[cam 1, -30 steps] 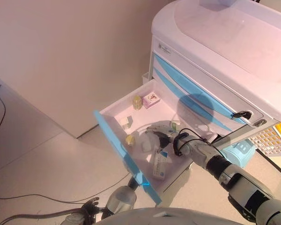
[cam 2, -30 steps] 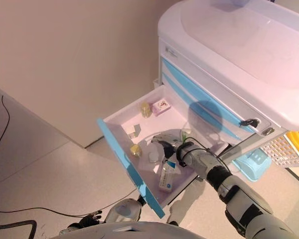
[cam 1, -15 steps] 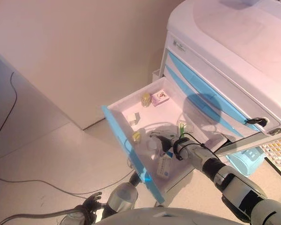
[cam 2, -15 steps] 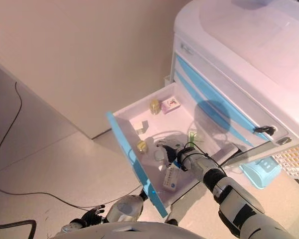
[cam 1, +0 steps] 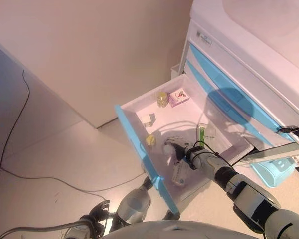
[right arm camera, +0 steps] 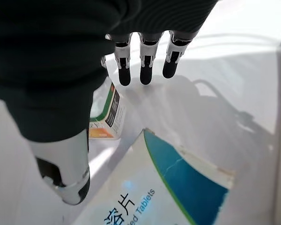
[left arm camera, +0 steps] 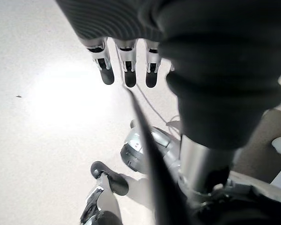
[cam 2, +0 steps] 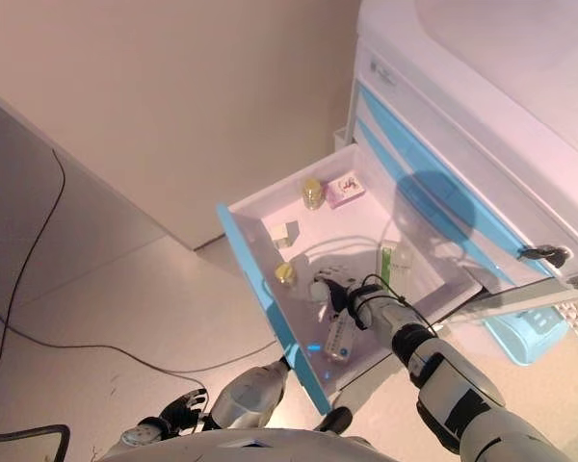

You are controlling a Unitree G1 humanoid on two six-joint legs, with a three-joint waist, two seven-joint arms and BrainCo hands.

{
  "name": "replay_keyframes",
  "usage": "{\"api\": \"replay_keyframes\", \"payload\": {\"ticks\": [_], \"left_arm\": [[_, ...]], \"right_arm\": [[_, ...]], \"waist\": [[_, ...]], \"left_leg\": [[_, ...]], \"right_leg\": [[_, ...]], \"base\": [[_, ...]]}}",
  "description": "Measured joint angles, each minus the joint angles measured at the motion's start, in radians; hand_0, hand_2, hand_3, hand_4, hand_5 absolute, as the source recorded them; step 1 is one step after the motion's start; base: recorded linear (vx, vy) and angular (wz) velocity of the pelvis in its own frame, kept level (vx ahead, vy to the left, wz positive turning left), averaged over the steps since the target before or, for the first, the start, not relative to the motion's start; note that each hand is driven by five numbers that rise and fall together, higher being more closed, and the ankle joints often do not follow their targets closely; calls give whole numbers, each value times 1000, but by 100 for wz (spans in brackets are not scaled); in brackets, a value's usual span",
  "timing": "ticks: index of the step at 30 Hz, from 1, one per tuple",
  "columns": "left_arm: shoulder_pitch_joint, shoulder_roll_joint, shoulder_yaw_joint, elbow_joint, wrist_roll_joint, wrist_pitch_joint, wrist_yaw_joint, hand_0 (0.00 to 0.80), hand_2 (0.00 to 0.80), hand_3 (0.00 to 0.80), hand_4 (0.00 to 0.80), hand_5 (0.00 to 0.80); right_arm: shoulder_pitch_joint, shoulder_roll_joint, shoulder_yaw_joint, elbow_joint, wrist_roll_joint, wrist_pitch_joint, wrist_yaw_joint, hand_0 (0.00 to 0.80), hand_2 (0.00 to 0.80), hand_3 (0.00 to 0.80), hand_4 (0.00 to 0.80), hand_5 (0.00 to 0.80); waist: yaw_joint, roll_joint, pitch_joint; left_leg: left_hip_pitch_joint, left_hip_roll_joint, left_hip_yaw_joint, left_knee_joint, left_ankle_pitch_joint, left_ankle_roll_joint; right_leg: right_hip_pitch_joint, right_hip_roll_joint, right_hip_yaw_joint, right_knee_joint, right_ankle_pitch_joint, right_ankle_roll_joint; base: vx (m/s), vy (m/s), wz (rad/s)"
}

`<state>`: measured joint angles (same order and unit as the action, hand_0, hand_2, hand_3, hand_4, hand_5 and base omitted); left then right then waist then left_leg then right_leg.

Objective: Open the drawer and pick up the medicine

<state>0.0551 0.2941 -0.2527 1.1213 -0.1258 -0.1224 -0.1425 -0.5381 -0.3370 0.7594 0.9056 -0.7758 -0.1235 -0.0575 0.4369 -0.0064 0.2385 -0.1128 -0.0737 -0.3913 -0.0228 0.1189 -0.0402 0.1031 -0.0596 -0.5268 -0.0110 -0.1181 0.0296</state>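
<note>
The cart's lower drawer [cam 1: 139, 149] with a blue front stands pulled open. My right hand [cam 1: 180, 151] is inside it, fingers straight and holding nothing. It hovers over a white and blue tablet box [cam 1: 180, 173], which also shows in the right wrist view [right arm camera: 178, 187] under the fingers [right arm camera: 145, 65]. A small white, green and orange pack [right arm camera: 107, 112] lies just past the thumb. A white bottle [cam 1: 168, 148] lies by the hand. My left hand [cam 1: 97, 218] hangs low near the floor with its fingers [left arm camera: 126, 65] straight and empty.
The drawer also holds a yellow-capped bottle [cam 1: 162, 98], a pink box [cam 1: 179, 97], a small pale box [cam 1: 149, 119], a yellow-capped vial [cam 1: 150, 141] and a green and white box [cam 1: 205, 134]. Above are shut blue-striped drawers [cam 1: 239, 94]. A light blue bin [cam 1: 276, 172] stands beside the cart.
The camera has moved, so the whole picture has shifted to the right. My right hand stays in the drawer over the white and blue box.
</note>
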Motion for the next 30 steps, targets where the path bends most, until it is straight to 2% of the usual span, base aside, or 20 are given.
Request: {"api": "replay_keyframes", "payload": {"ticks": [9,27,30], "left_arm": [[-6,0,-26,-7,-2,-14,0,0,0,0,0,0],[-7,1,-26,-7,-3,-19,-3,0,0,0,0,0],[-7,1,-26,-7,-3,-19,-3,0,0,0,0,0]], "right_arm": [[-24,5,-7,20,1,19,-51,0,0,0,0,0],[-31,7,-17,22,9,15,-45,0,0,0,0,0],[-32,7,-17,22,8,15,-44,358,358,358,358,358]], "waist": [[1,4,21],[1,9,24],[1,9,24]], "left_leg": [[-3,0,0,0,3,2],[-4,-2,0,0,4,3],[-3,-2,0,0,4,3]], "right_leg": [[-10,-3,1,13,-2,1],[-10,-5,0,14,-3,2],[-10,-5,0,14,-3,2]], "base": [[0,0,0],[2,1,0],[0,0,0]]}}
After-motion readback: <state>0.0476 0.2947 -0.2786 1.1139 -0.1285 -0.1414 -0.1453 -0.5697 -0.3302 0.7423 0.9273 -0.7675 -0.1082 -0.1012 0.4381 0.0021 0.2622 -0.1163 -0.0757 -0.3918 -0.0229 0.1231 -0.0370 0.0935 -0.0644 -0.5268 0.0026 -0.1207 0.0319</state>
